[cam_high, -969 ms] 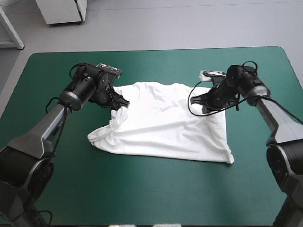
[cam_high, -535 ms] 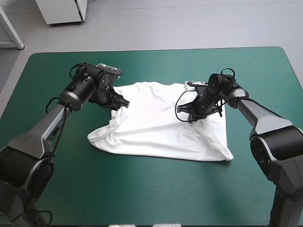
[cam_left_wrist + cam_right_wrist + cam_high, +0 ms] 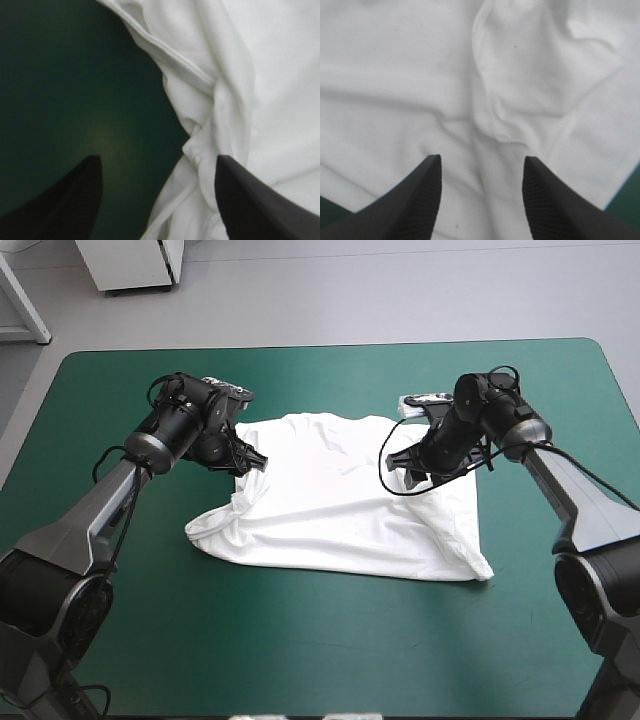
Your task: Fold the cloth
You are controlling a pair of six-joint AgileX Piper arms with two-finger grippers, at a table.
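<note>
Foreground: teal-green cover (image 3: 300, 640) | centre of frame: T-shirt (image 3: 340, 510), white, spread mostly flat, left side bunched | centre left: left gripper (image 3: 157, 159), fingers spread, straddling the bunched edge | centre right: right gripper (image 3: 481, 158), fingers spread over a rumpled fold of white cloth.

free: teal-green cover (image 3: 320, 650) along near edge | obstacle: T-shirt (image 3: 340, 505) mid-table

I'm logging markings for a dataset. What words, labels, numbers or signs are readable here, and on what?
None readable. The T-shirt is plain white, no print or tag showing; the teal-green cover is unmarked; the left gripper and right gripper show no lettering.
</note>
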